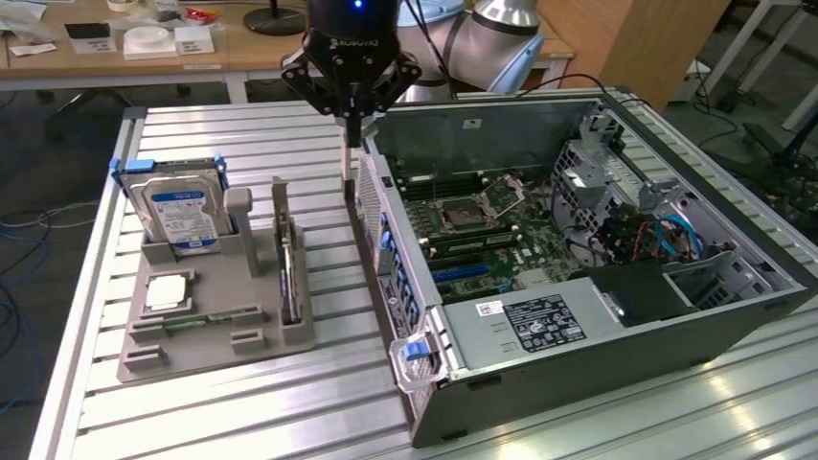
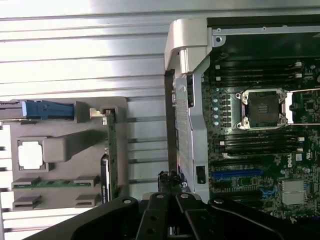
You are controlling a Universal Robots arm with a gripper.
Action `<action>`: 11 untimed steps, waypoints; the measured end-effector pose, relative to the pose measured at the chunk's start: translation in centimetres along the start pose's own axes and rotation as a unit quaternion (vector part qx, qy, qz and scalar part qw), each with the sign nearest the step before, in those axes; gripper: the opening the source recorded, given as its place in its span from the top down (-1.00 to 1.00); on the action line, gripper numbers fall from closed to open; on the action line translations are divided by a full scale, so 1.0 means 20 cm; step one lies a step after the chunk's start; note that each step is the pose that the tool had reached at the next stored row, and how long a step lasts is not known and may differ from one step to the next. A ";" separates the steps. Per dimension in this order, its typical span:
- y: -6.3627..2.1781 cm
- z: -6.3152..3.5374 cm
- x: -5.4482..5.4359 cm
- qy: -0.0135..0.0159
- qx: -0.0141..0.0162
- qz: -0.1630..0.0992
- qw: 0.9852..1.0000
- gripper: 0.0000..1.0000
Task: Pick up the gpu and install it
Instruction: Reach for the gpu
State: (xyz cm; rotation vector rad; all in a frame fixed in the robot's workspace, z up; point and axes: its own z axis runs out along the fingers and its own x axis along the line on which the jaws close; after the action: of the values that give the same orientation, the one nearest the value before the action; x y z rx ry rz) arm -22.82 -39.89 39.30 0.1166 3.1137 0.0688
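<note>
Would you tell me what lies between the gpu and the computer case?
Beyond the holder edge, bare table slats lie between the gpu and the case, as the wrist view shows.

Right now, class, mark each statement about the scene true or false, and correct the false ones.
1. The gpu stands on edge in the grey holder. True.
2. The gripper holds the gpu. False: the gpu sits in the holder, apart from the gripper.
3. The hard drive lies flat. False: it stands upright in the holder.
4. The case is open, its motherboard showing. True.
</note>
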 end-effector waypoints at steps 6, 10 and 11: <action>-0.002 0.000 0.03 0.000 0.000 0.000 1.000 0.79; -0.003 -0.001 0.05 0.000 0.000 0.000 1.000 0.79; -0.004 -0.001 0.05 0.000 0.000 0.000 1.000 0.79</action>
State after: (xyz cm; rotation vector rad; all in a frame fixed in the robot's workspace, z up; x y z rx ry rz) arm -23.83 -39.89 39.29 0.1167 3.1137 0.0688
